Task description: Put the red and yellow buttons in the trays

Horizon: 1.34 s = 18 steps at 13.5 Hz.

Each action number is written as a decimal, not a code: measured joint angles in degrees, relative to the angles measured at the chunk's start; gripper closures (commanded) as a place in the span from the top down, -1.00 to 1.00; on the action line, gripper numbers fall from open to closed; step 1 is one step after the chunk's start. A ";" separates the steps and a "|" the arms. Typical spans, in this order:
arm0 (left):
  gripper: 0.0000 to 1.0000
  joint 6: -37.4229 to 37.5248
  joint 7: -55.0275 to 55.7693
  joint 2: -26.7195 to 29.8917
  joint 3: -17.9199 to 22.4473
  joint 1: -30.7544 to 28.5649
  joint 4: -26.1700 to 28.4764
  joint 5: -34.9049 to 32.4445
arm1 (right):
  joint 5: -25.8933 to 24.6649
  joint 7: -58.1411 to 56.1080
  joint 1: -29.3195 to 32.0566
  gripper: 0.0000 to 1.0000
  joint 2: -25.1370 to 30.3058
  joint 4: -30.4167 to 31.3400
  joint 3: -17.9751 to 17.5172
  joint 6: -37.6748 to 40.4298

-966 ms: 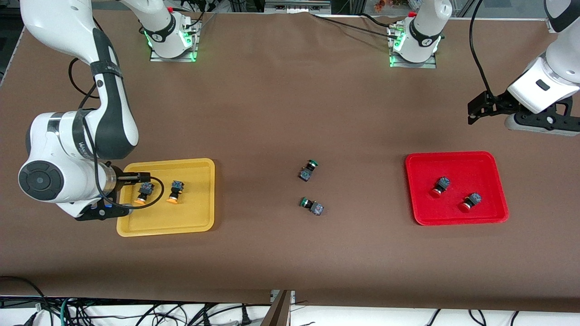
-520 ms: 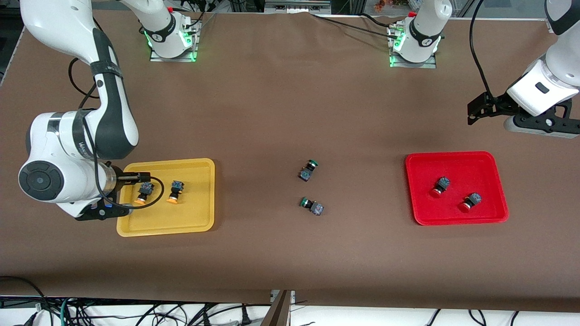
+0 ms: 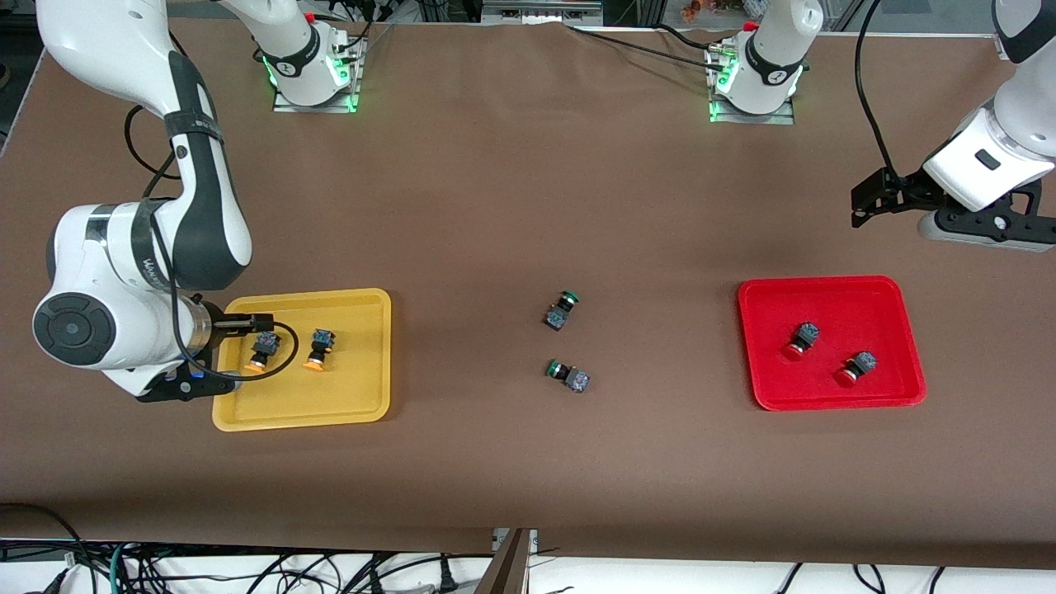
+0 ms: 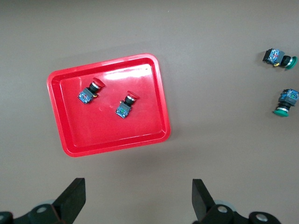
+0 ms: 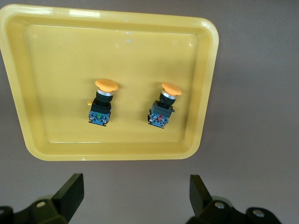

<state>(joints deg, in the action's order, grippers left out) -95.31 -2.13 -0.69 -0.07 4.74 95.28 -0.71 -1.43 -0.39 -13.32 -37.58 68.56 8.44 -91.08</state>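
Observation:
Two yellow buttons [image 3: 262, 351] [image 3: 318, 349] lie in the yellow tray [image 3: 355, 388]. Two red buttons [image 3: 802, 340] [image 3: 855, 368] lie in the red tray [image 3: 825, 299]. My right gripper [image 3: 177, 384] hangs open and empty over the table just off the yellow tray's edge at the right arm's end. Its wrist view shows the tray [image 5: 60, 70], both buttons [image 5: 103, 102] [image 5: 163, 105] and the gripper [image 5: 135, 193]. My left gripper [image 3: 986, 229] hangs open and empty over bare table beside the red tray. Its wrist view shows the tray [image 4: 140, 126], the red buttons [image 4: 89, 91] [image 4: 126, 103] and the gripper [image 4: 138, 198].
Two green-capped buttons [image 3: 561, 309] [image 3: 569, 374] lie on the brown table midway between the trays. They also show in the left wrist view [image 4: 278, 58] [image 4: 286, 101]. The arm bases stand along the table's edge farthest from the front camera.
The left arm's wrist has shifted very slightly. The right arm, the buttons and the trays have not moved.

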 measured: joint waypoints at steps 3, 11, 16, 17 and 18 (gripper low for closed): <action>1.00 0.03 0.00 0.00 0.00 0.00 -0.02 0.00 | 0.01 -0.01 0.22 1.00 1.56 -0.73 0.22 0.10; 1.00 0.11 0.00 -0.06 -0.02 0.01 -0.17 0.00 | 0.07 -0.01 0.63 1.00 24.72 10.45 -0.98 7.43; 1.00 0.29 0.00 -0.13 -0.02 0.01 -0.25 0.00 | 0.05 -0.09 3.88 1.00 38.50 16.86 -2.76 10.54; 1.00 0.31 0.00 -0.13 -0.02 0.01 -0.25 0.00 | 0.05 -0.18 4.38 1.00 39.74 17.23 -2.86 11.54; 1.00 0.32 0.00 -0.13 -0.02 0.01 -0.26 0.00 | 0.05 -0.20 4.84 1.00 40.45 17.59 -3.01 12.60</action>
<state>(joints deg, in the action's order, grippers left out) -95.00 -2.13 -0.82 -0.09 4.75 95.02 -0.71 -1.37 -0.58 -8.48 2.87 86.14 5.44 -78.48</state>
